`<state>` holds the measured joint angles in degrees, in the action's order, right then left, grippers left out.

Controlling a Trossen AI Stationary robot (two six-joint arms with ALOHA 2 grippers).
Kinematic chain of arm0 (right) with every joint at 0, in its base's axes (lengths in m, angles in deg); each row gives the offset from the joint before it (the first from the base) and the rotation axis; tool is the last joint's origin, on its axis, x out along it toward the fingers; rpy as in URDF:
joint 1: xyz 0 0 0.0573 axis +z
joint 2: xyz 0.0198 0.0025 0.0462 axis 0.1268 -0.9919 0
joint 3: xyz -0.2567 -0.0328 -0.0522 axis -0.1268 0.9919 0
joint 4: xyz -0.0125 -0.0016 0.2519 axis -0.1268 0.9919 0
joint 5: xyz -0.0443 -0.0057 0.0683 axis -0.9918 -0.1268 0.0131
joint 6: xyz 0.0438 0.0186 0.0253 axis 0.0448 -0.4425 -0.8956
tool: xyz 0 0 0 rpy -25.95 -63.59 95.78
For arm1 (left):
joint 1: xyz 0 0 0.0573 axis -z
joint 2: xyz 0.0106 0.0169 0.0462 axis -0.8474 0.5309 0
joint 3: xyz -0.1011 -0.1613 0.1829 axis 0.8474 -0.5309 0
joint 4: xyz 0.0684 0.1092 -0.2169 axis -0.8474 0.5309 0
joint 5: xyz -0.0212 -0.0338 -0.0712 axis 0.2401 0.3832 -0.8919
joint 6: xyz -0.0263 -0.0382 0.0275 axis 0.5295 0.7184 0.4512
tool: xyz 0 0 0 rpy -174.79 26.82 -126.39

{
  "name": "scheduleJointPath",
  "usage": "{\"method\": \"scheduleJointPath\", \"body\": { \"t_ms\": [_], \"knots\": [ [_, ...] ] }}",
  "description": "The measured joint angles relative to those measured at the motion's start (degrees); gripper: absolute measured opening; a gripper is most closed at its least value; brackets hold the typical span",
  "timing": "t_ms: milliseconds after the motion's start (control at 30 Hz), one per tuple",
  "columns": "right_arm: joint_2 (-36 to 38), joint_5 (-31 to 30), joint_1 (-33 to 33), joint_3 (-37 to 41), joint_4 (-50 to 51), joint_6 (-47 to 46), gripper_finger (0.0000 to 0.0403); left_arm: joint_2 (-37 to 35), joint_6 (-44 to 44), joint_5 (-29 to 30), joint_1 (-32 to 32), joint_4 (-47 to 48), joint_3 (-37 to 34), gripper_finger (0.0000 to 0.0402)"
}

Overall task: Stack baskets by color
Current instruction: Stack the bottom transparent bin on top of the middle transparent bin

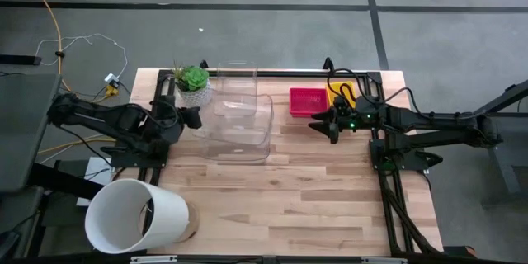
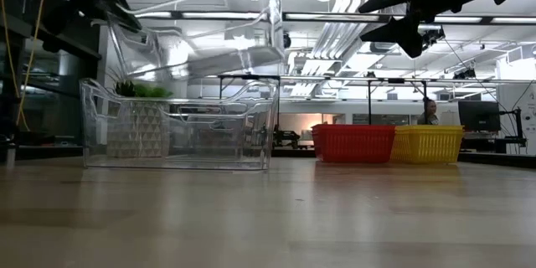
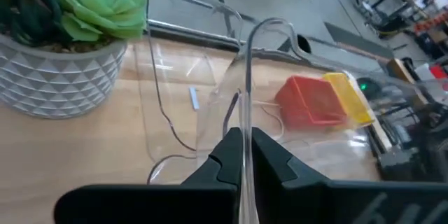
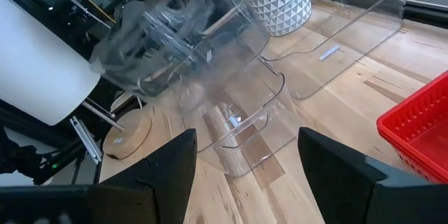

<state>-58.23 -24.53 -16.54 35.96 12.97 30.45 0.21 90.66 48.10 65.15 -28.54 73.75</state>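
Observation:
A red basket (image 1: 307, 101) and a yellow basket (image 1: 342, 95) stand side by side on their bases at the table's far right, also seen in the low view as red (image 2: 353, 143) and yellow (image 2: 427, 144). My right gripper (image 1: 320, 124) hovers open just in front of the red basket, nothing between its fingers (image 4: 175, 164). My left gripper (image 3: 245, 140) at the table's left is shut on a clear plastic bin (image 2: 209, 33). That bin hangs tilted in the air over another clear bin (image 2: 180, 126), which stands on the table. My left gripper pinches one thin wall of the clear bin (image 3: 245, 105) between its two fingers, and the wall runs edge-on between them. The fingers come from the table's left, slanting down. The bin is lifted clear of the table and tilted.
A potted green plant (image 1: 192, 82) stands at the far left, behind the clear bins. A big white cylinder (image 1: 136, 214) stands upright at the near left corner. Bare wood (image 1: 289, 206) stretches across the near middle and right of the table.

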Motion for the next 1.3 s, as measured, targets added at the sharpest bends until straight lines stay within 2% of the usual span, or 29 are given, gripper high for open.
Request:
{"method": "scheduleJointPath", "body": {
  "t_ms": [333, 567, 1300],
  "knots": [
    [0.00, 0.02, -0.02, 0.00, 0.17, 0.00, 0.0236, 5.29, 5.57, 0.15, 3.33, 2.12, 0.00, 0.0000],
    [0.00, 0.00, -0.02, 0.00, 0.42, -0.17, 0.0236, 7.44, 15.38, 2.93, 5.80, 8.39, 0.00, 0.0000],
    [0.00, 0.00, 0.00, 0.00, 0.83, -0.15, 0.0236, 13.91, 19.88, 0.72, 7.14, 8.48, 0.04, 0.0000]
  ]
}}
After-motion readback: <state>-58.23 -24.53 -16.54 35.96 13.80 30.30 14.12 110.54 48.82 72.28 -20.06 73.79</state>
